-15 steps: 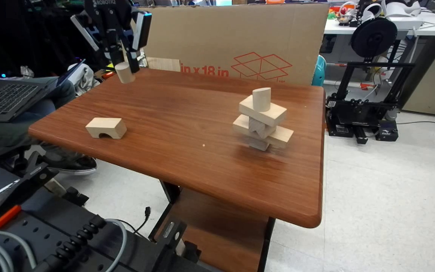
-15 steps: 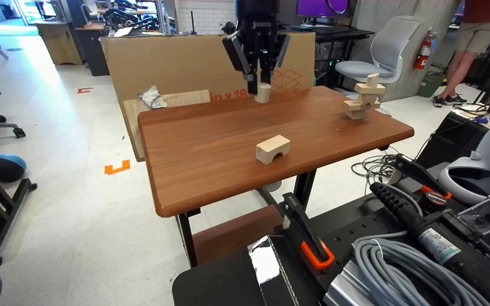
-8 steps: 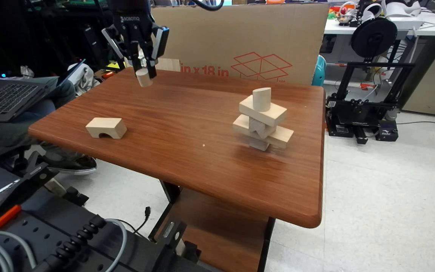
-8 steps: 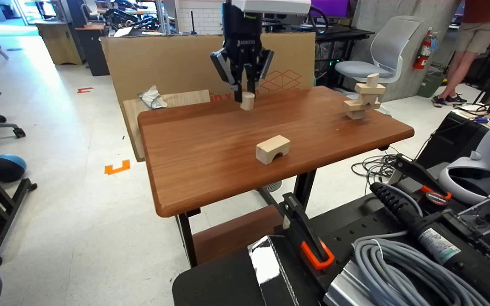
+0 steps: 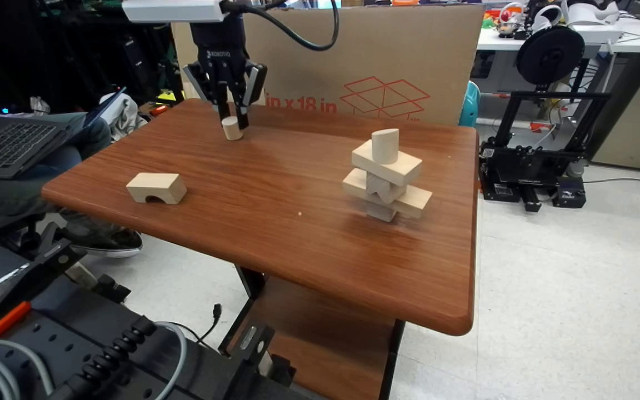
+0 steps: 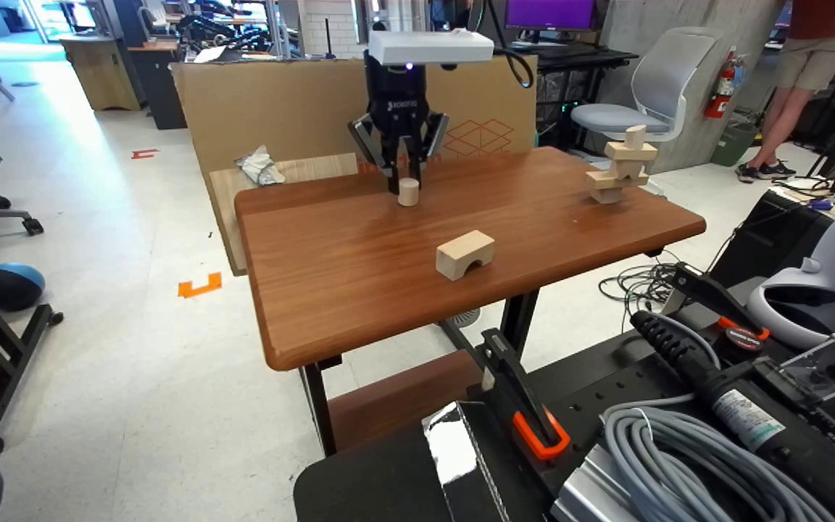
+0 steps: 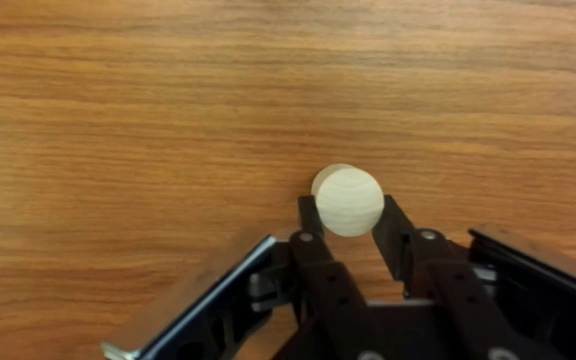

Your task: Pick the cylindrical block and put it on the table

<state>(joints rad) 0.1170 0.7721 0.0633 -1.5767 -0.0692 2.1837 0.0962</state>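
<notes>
The cylindrical block, a small pale wooden cylinder, shows in both exterior views (image 5: 232, 130) (image 6: 408, 193). In the wrist view its round top face (image 7: 350, 202) sits between the two black fingertips. My gripper (image 5: 233, 118) (image 6: 404, 181) (image 7: 351, 206) points down and is shut on the block, with both fingers against its sides. The block is upright, over the far part of the reddish-brown table (image 5: 264, 216) (image 6: 330, 268). Its bottom is very close to the tabletop; I cannot tell whether it touches.
A pale notched block (image 5: 156, 188) (image 6: 464, 254) lies near the table's front edge. A pile of pale wooden blocks (image 5: 385, 153) (image 6: 622, 170) stands on the table, apart from the gripper. A large cardboard sheet (image 5: 325, 61) (image 6: 280, 109) stands behind the table's far edge.
My gripper has moved down with the cylindrical block, rightward in one exterior view and leftward in another, until the block is close to the tabletop. The notched block and the pile have not moved.
</notes>
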